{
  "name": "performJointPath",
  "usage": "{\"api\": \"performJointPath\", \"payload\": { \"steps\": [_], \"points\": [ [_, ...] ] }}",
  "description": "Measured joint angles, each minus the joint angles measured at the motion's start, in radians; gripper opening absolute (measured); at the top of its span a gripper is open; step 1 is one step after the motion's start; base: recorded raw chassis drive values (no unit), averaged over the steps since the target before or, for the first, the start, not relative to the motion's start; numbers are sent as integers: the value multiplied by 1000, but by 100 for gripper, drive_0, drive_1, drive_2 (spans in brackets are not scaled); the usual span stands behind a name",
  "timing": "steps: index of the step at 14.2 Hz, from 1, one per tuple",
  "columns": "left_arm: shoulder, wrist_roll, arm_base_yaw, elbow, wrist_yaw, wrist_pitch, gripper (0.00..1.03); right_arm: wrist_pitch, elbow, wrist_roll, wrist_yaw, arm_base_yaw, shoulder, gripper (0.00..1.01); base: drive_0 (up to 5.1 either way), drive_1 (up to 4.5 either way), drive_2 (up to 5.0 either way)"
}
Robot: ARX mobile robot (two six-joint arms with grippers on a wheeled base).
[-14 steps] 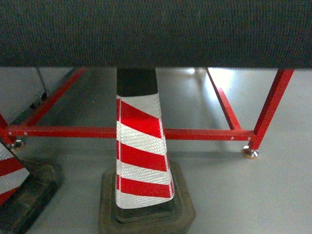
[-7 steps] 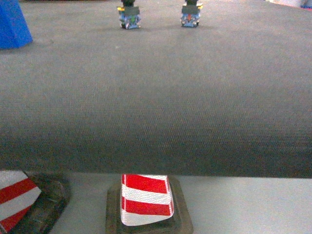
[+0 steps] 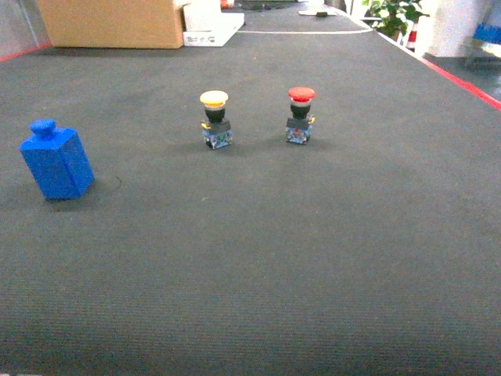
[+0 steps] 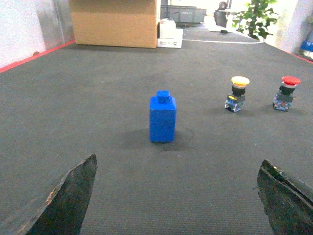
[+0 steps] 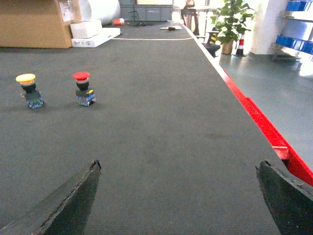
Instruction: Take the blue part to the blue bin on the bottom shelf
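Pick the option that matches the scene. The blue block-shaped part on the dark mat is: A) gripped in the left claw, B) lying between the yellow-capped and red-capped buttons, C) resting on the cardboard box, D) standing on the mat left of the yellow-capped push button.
D: the blue block-shaped part stands free on the dark mat, left of the yellow-capped push button; the left claw is open and short of it.

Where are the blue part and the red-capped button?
blue part (image 4: 162, 119), left wrist view, on its front face.
red-capped button (image 3: 301, 95), head view, on its red cap.
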Motion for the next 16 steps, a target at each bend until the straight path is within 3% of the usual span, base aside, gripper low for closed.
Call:
{"api": "performJointPath", "payload": {
  "steps": [11, 12, 13, 14, 16],
  "points": [
    [0, 0, 0, 0, -1, 1, 98, 1, 0, -1, 0, 0, 0, 98, 0, 0, 0],
    [5, -4, -5, 3, -16, -22, 98, 1, 0, -1, 0, 0, 0, 98, 0, 0, 0],
    [135, -46, -81, 74, -187, -151, 98, 0, 0, -2, 1, 0, 0, 98, 0, 0, 0],
    [354, -47, -98, 130, -269, -18, 98, 2, 0, -1, -3, 0, 0, 98, 0, 0, 0],
    [718, -35, -48, 257, -203, 272, 98, 1, 0, -2, 0, 0, 0, 98, 0, 0, 0]
  ]
}}
